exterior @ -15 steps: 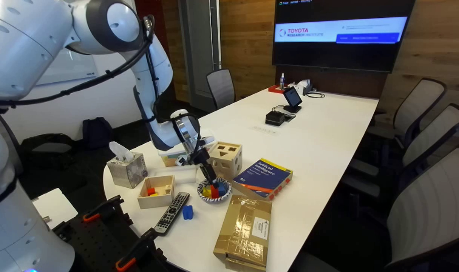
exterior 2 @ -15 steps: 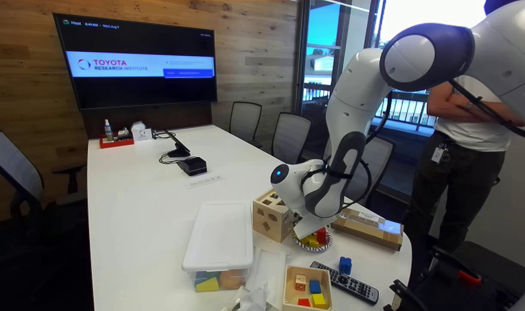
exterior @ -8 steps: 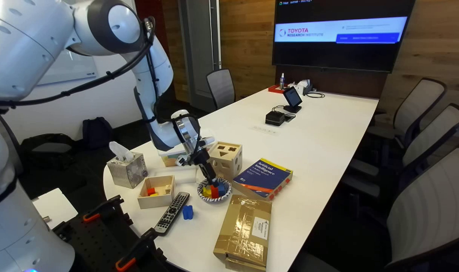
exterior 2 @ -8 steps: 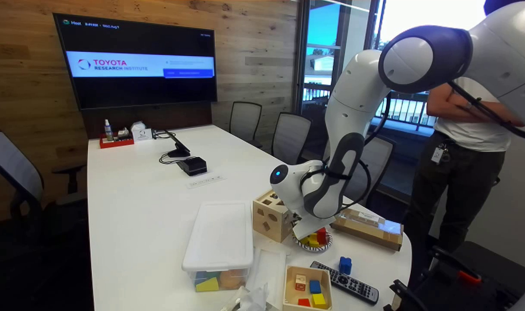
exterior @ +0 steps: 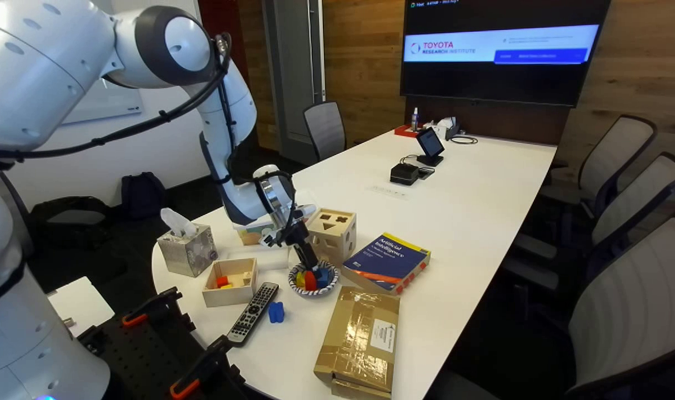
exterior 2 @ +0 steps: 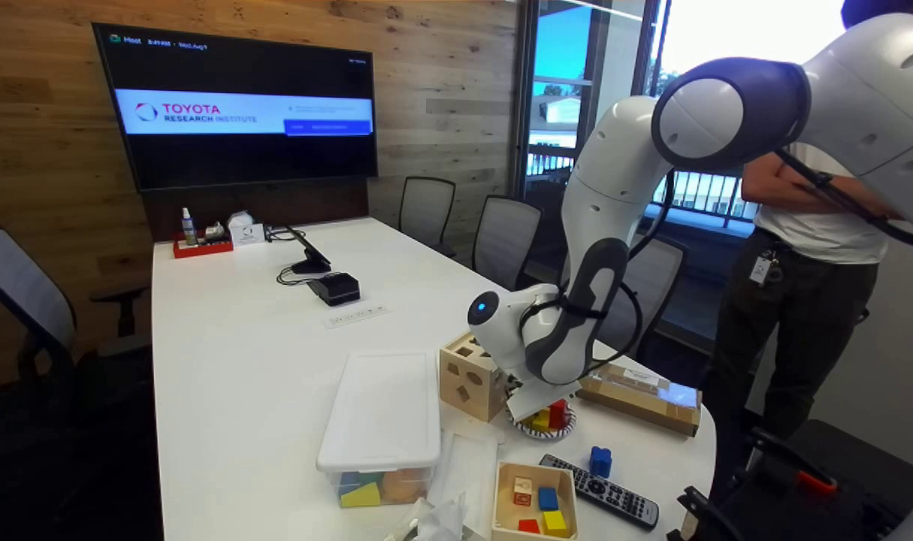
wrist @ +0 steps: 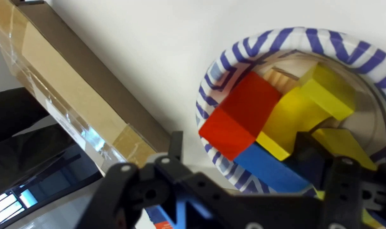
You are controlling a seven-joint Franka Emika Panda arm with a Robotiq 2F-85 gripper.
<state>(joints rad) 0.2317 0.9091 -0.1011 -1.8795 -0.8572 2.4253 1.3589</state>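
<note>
A bowl (wrist: 313,38) with purple and white stripes holds a red block (wrist: 243,111), a blue block (wrist: 269,168) and several yellow blocks (wrist: 294,117). Over its near rim my gripper (wrist: 242,140) stands open, jaws wide apart. In the wrist view one finger (wrist: 177,143) shows to the left of the rim, and the other dark fingertip (wrist: 310,152) is down among the blocks, beside the blue and yellow ones. Blue and red blocks appear between the fingers; neither looks gripped. In an exterior view the gripper (exterior: 310,264) points down into the bowl (exterior: 315,291); its tips are partly hidden.
Close around the bowl stand a wooden shape cube (exterior: 333,233), a thick book (exterior: 387,261) and a cardboard box (exterior: 359,333). A remote (exterior: 252,314), a loose blue block (exterior: 276,313), a wooden tray (exterior: 230,297) and a tissue box (exterior: 187,253) lie nearer the robot base.
The gripper has sunk a little farther into the bowl. The bowl has shifted slightly, and the red block in it has turned and moved a bit.
</note>
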